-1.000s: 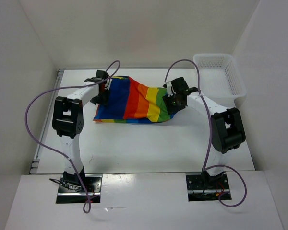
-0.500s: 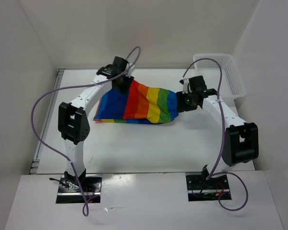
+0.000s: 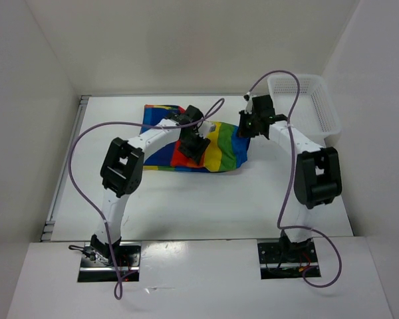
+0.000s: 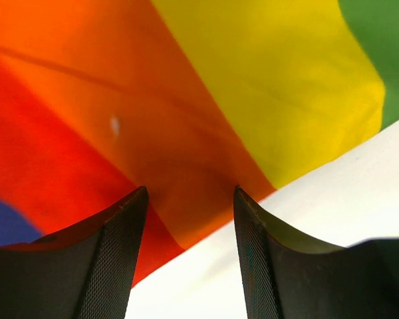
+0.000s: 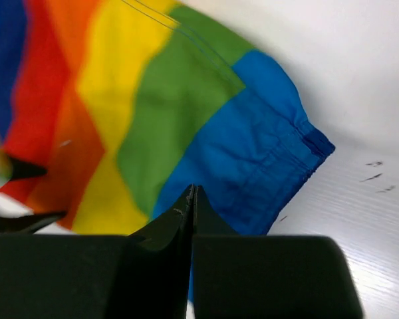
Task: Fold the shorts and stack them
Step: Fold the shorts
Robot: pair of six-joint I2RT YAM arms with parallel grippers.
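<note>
Since a second ago, we see the left gripper [image 3: 196,146] has swung from the blue left edge of the garment to its middle. It now hovers over the red and orange stripes. Its two dark, mesh-textured fingers [image 4: 120,252] stand apart with nothing between them; in the left wrist view [image 4: 190,193] they frame orange cloth and a strip of the smooth white table [image 4: 332,193].

The soft rainbow-striped fabric shorts [image 3: 221,151] lie flat at the far centre of the table [image 3: 186,199], and their place has hardly changed. The stripes run blue, red, orange, yellow, green, then blue again. Close up, the weave looks smooth, with a faint crease across the orange band [image 4: 206,100] and a stitched hem on the rounded blue end [image 5: 266,153].

The right gripper [image 3: 247,126] has moved from the green right edge to the far right corner of the shorts. Its jaws have snapped closed. In the right wrist view, the black fingers [image 5: 191,193] press together into one thin point above the blue stripe.

At the far right stands a white rectangular plastic mesh basket [image 3: 322,113], apart from the cloth.
</note>
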